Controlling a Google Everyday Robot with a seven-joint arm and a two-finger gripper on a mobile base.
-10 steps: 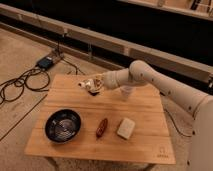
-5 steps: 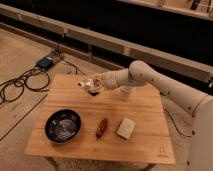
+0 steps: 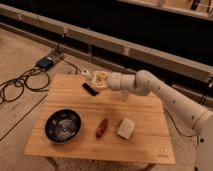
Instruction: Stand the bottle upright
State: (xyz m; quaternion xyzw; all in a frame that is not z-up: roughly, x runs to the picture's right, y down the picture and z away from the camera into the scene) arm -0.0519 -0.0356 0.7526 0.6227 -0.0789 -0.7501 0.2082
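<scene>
Two fingers [image 3: 101, 77] of your gripper [image 3: 96, 80] are closed on the bottle [image 3: 88, 74], a small pale yellowish shape with a white end. It is held tilted above the bench's [image 3: 145, 135] far left part. Compared with a second ago, gripper and bottle have barely shifted.

you are seeing only a very small change here. the gripper [image 3: 95, 81], hanging over the back left part of the table [image 3: 150, 145], is creeping a tiny bit away from where it was a second ago. the bottle [image 3: 101, 77] is riding along with it, squeezed between the closed fingers. the arm [image 3: 165, 97] behind it is shifting just a little too. you cannot tell if the bottle is tipping any more than before.
</scene>
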